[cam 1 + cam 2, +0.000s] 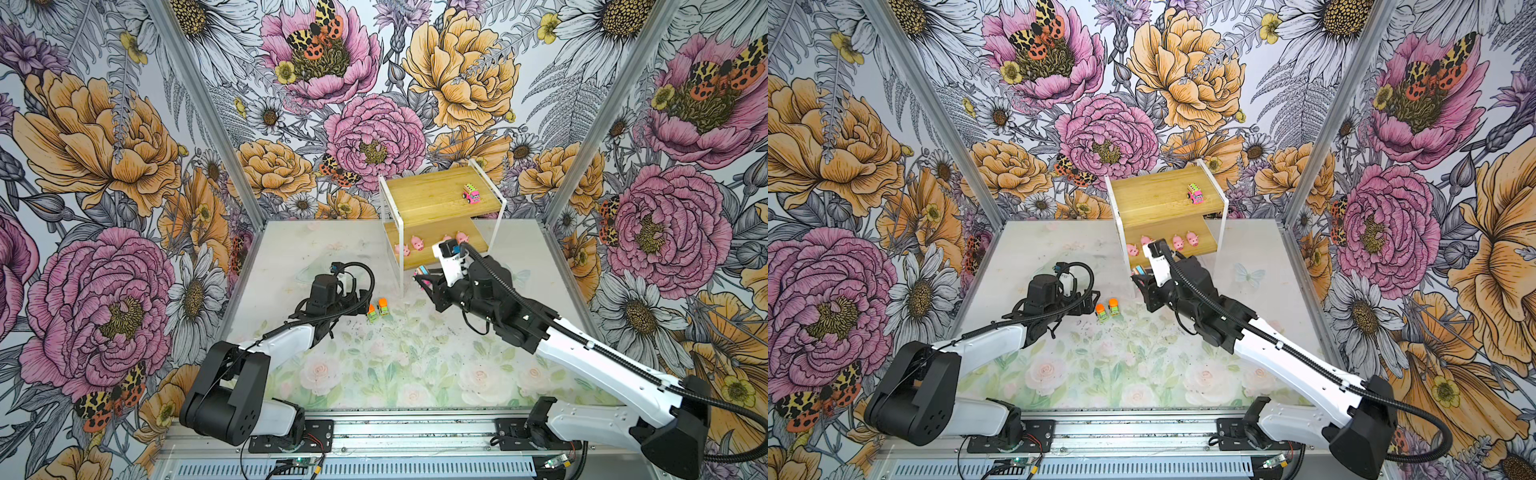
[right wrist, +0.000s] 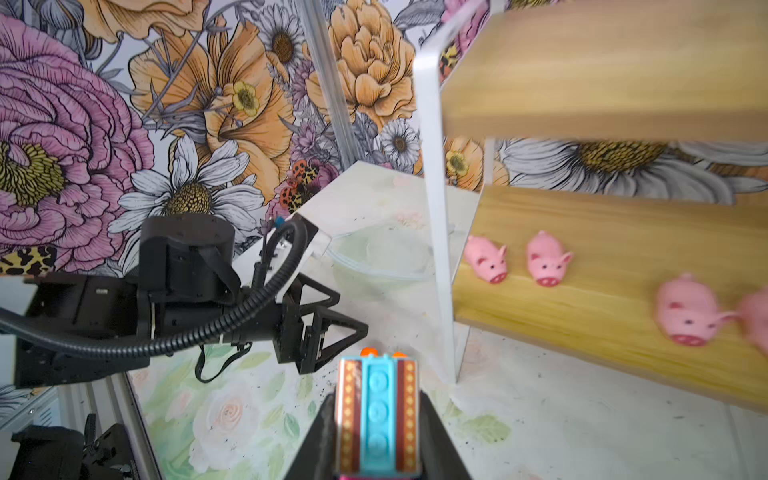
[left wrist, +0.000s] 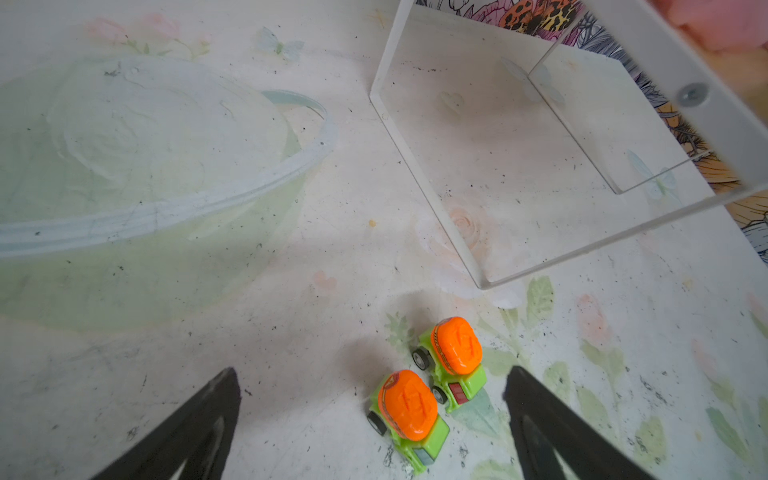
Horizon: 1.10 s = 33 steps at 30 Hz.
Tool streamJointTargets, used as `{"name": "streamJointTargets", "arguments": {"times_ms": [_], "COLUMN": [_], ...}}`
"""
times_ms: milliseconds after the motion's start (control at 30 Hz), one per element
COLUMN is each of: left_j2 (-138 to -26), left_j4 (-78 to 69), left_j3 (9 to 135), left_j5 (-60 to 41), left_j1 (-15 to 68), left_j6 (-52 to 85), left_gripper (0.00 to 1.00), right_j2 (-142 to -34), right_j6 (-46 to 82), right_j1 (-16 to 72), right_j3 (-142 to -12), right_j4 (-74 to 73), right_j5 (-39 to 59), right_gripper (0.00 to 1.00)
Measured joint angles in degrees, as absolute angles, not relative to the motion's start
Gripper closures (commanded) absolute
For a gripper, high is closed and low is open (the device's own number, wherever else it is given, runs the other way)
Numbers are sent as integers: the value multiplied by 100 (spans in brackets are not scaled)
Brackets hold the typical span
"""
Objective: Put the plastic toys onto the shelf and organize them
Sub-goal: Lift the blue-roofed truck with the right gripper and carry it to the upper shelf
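The right fingers (image 2: 316, 449) are clamped on the flanks of a pink truck (image 2: 376, 411), held just in front of the shelf (image 1: 432, 195). It looks light, hard and slick, and its wheels would likely roll, so gripping the sides seems right. The shelf's white post (image 2: 436, 232) stands close by. Four pigs (image 2: 544, 259) line the lower board and a second pink truck (image 1: 471, 194) sits on the upper. The left fingers (image 3: 577, 444) hang apart over two green trucks (image 3: 409, 405), near a clear bowl (image 3: 208, 199)

No text, label, brand or number is legible anywhere.
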<state>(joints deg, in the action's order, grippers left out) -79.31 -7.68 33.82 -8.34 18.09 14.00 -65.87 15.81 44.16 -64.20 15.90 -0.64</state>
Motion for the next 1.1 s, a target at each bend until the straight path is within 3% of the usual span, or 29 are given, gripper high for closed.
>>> {"name": "streamJointTargets", "arguments": {"times_ms": [167, 500, 767, 1100], "left_j2": [-7931, -7417, -7192, -7282], "left_j4": [-777, -974, -1087, -1074], "left_j3": [3382, 3371, 3282, 3282], "left_j5": [-1044, -1577, -1745, -1745], "left_j1": [1809, 1925, 1933, 1935], "left_j6": [1332, 1004, 751, 705], "left_gripper": [1, 1, 1, 1], "right_j2": [-6853, -8628, -9515, -9830], "right_j6": [1253, 1059, 1055, 1037], "right_j1": [3889, 2858, 2600, 2473], "right_j3": [-7937, -10200, -10761, -10796], "right_j4": [2335, 3015, 3295, 3374], "right_j5": [-344, -777, -792, -775], "right_gripper": [74, 74, 74, 74]}}
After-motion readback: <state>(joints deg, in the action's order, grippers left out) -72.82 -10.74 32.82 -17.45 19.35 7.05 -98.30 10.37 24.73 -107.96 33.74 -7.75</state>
